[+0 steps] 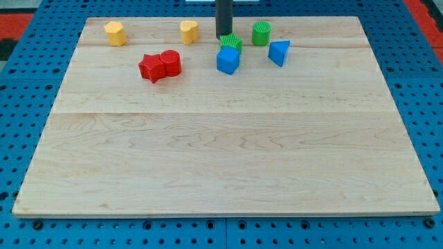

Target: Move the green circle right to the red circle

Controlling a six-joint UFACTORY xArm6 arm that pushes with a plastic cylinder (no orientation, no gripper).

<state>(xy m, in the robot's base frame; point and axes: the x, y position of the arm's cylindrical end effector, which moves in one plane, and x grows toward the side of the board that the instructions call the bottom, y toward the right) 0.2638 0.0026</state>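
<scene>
Green circle [261, 33] sat near the view's top, well right of the red circle [170, 63].
My tip [224, 36] was seen just above a second green block [232, 43]; no writing was readable.

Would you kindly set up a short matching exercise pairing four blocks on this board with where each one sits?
Things:
1. green circle
2. red circle
3. blue cube
4. yellow block at the view's far left

Places:
A. touching the red star
B. just below the green star by my tip
C. above the blue triangle
D. nearest the board's top left corner

Pairs: 1-C, 2-A, 3-B, 4-D
</scene>
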